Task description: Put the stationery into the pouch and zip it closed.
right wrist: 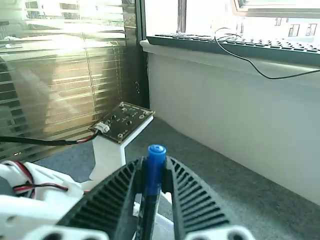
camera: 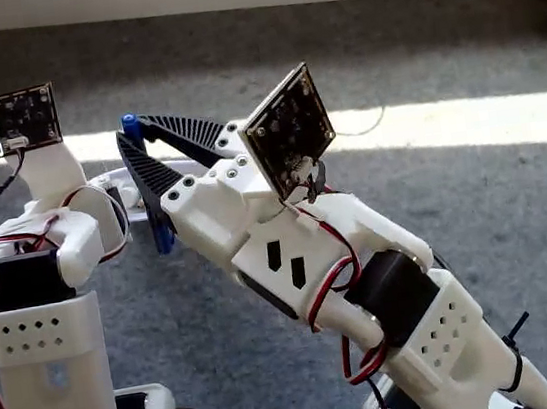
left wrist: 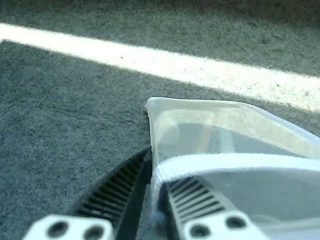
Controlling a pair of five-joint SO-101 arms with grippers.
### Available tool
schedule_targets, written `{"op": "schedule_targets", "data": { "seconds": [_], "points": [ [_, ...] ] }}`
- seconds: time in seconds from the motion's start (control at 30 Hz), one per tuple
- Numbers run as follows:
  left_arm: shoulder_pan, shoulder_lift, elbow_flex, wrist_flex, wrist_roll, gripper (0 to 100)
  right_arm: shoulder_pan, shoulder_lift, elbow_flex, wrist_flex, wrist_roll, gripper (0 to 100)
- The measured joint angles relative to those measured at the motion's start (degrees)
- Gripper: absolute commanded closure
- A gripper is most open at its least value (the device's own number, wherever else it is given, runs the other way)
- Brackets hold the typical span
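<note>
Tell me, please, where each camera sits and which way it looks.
High view: above and behind, looking down on carpet; left arm and right arm show, right gripper shut on a pen.
Left wrist view: on the left wrist, facing carpet; left gripper clamps the pouch.
Right wrist view: on the right wrist, facing a wall and window; gripper and pen show.
Shared: high and right wrist views show the pen.

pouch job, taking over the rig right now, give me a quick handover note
The left gripper is shut on the edge of the mesh pouch.
The right gripper is shut on a blue pen, held upright in the air.
Done: pouch and pen are both gripped.
Left to do: put the pen into the pouch, then zip it closed.
</note>
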Motion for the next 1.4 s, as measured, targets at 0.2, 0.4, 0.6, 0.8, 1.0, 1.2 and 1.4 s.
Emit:
{"op": "schedule_targets", "data": {
  "seconds": [0.2, 0.4, 0.6, 0.8, 1.0, 1.2, 1.4],
  "points": [
    [0.0, 0.0, 0.0, 0.0, 0.0, 100, 0.1, 0.0, 0.0, -2.8, 0.0, 98.7],
    [0.0, 0.0, 0.0, 0.0, 0.0, 100, 4.0, 0.0, 1.9, -11.4, 0.1, 98.8],
    [0.0, 0.0, 0.0, 0.0, 0.0, 100, 6.4, 0.0, 6.2, -16.3, 0.9, 98.8],
    [0.1, 0.0, 0.0, 0.0, 0.0, 100, 6.4, 0.0, 12.1, -16.7, 15.4, 99.3],
    [0.1, 0.0, 0.0, 0.0, 0.0, 100, 4.9, 0.0, 17.5, -16.8, 25.2, 99.3],
    [0.1, 0.0, 0.0, -0.2, 0.0, 100, 2.0, -3.0, 20.2, -16.8, 29.5, 99.3],
    [0.1, 0.0, 0.0, -0.2, 0.0, 100, -2.4, -8.4, 23.8, -16.7, 33.2, 99.3]
  ]
}}
